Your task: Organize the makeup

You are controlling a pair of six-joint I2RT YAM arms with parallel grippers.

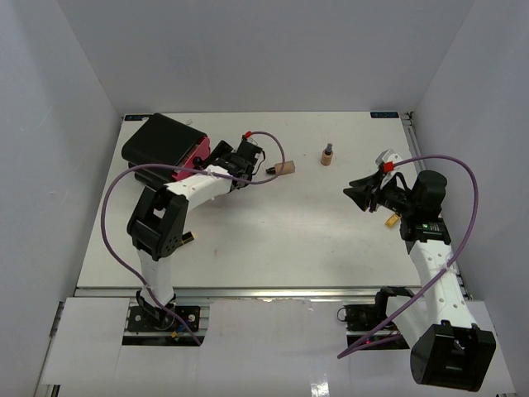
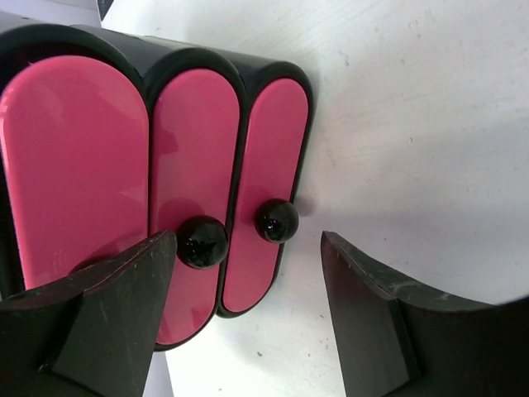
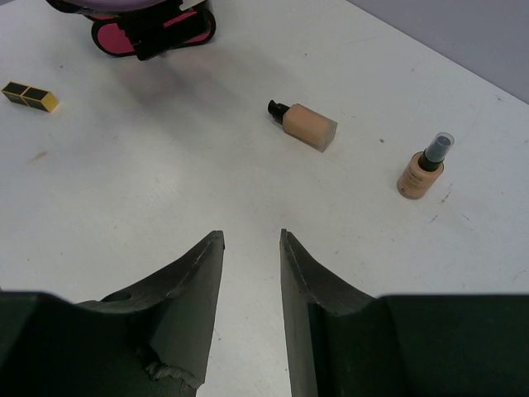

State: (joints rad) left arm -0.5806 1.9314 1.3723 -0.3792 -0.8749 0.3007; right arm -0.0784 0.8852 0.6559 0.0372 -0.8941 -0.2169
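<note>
The left gripper (image 2: 248, 241) is being held wide before a mid-frame drawer knob (image 2: 275, 220), likely for pulling, while the right gripper (image 3: 251, 237) is being held narrow and empty.

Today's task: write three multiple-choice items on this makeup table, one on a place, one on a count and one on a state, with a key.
1. Where is the left claw?
A. At the drawers of the case
B. Over the bottle
C. Beside the lipstick

2. How many pink drawers show in the left wrist view?
A. Two
B. Three
C. Five

3. How is the tube?
A. Held in the right claw
B. Standing upright
C. Lying on its side

Key:
1 A: its open fingers frame the drawers' black knobs.
2 B: three pink fronts stand side by side.
3 C: it lies flat on the table, well away from the empty right claw.
</note>
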